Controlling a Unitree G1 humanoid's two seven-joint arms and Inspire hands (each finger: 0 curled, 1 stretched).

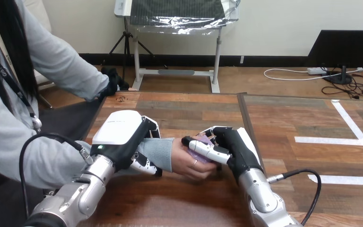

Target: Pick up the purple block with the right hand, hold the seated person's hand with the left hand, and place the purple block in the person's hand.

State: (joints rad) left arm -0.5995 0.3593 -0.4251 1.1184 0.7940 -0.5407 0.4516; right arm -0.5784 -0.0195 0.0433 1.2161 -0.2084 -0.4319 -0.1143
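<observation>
1. The purple block (202, 142) is near the middle of the wooden table (194, 109), held above its surface between the right hand (231, 146) and the person's hand (189, 163).
2. The right hand comes in from the near right. Its fingers (208, 151) curl leftward and pinch the block: one lies across the block's near side and others arch over its far side, so only slivers of purple show between them.
3. The person's hand reaches in from the left. It lies just under the block's left and near edges, touching the robot finger there, so both hands are on the block.
4. The left hand (123, 135), white back upward, lies over the person's wrist (158, 153) at the grey cuff. Its fingers (145, 163) curl down and round beneath the wrist, closed on it.
5. The two robot hands are apart, with the person's hand between them.
</observation>
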